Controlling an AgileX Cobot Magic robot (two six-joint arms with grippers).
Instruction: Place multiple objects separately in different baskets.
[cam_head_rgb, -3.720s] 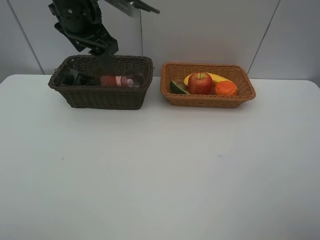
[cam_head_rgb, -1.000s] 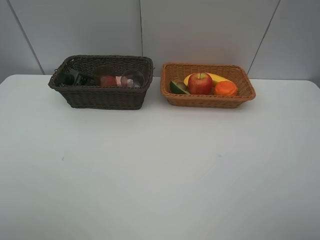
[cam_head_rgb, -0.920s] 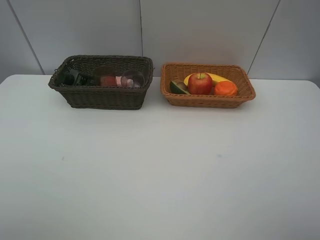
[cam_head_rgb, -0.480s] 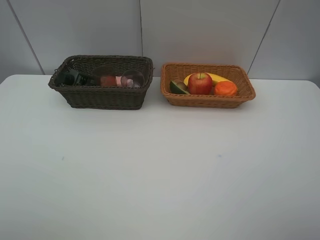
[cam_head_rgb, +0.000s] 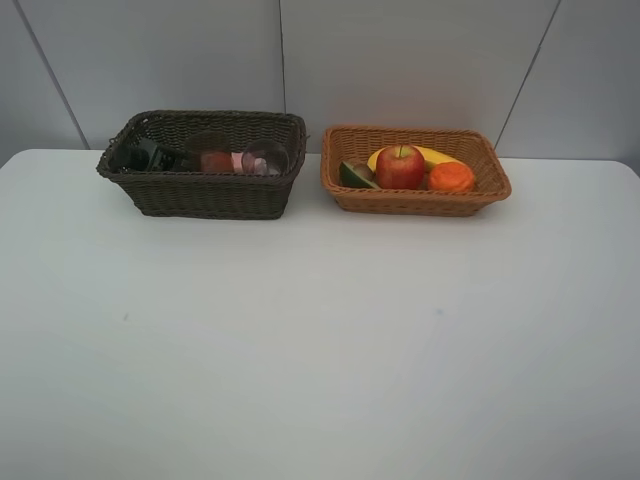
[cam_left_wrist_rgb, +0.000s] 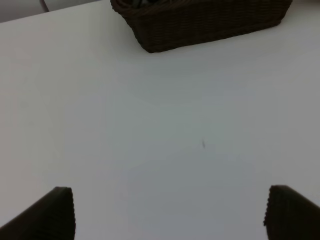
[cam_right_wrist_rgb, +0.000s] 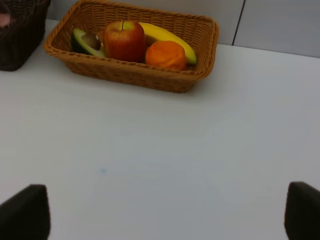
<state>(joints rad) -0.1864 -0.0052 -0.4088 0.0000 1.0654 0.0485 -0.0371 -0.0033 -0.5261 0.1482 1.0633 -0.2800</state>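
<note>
So all the fruit sits in the light orange-tan basket (cam_head_rgb: 415, 170): the red apple (cam_head_rgb: 400, 166) in the middle, the orange (cam_head_rgb: 452, 177) touching it on one side, the avocado half (cam_head_rgb: 357, 175) with its pit on the other, and the yellow banana (cam_head_rgb: 425, 155) lying along the back wall behind them. The dark brown basket (cam_head_rgb: 203, 165) right next to it holds the rest: the dark green pump bottle (cam_head_rgb: 140, 156) at the far end, the small pink bottle (cam_head_rgb: 225, 161) lying on its side, and two translucent cups (cam_head_rgb: 266, 158), which are kinda hard to make out through the weave. Both baskets stand at the back of the white table (cam_head_rgb: 320, 340), just beside each other but not touching.

The right gripper (cam_right_wrist_rgb: 160, 215) only shows its two dark fingertips (cam_right_wrist_rgb: 25, 212) in its wrist cam, spread wide with nothing between them. The tan basket is straight ahead of it, well apart, and a corner of the brown one peeks in off to the side. Same deal for the left gripper (cam_left_wrist_rgb: 170, 212): fingers (cam_left_wrist_rgb: 52, 212) wide apart, pinching nothing, hovering over bare table with the brown basket well ahead. There's a tiny dark speck (cam_left_wrist_rgb: 203, 144) on the table between that gripper and the basket. Neither arm shows in the high camera.
</note>
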